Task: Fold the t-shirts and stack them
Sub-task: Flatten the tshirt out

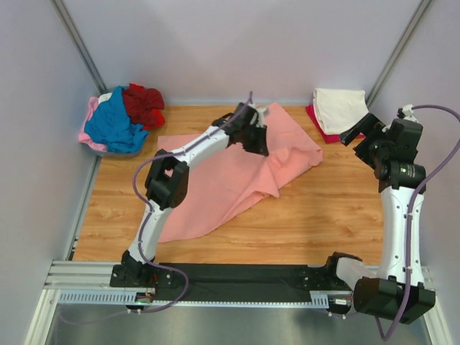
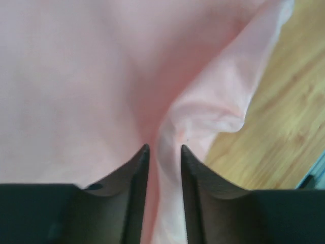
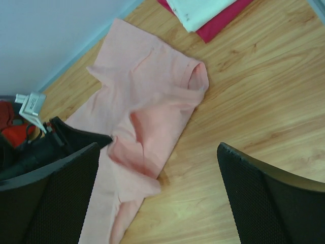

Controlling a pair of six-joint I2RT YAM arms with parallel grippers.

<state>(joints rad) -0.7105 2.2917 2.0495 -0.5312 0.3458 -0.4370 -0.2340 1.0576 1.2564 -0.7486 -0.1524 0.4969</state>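
Salmon-pink t-shirt rumpled across middle of table, 1 fold being let go by left gripper. Right gripper spread wide, empty, raised at right side. Far right corner: cream shirt folded on dark red shirt. Far left corner: heap of blue, red, pale pink shirts.

Overhead and wrists — shared pink shirt

Soft matt cloth salmon-pink t-shirt, smooth wood-grain table
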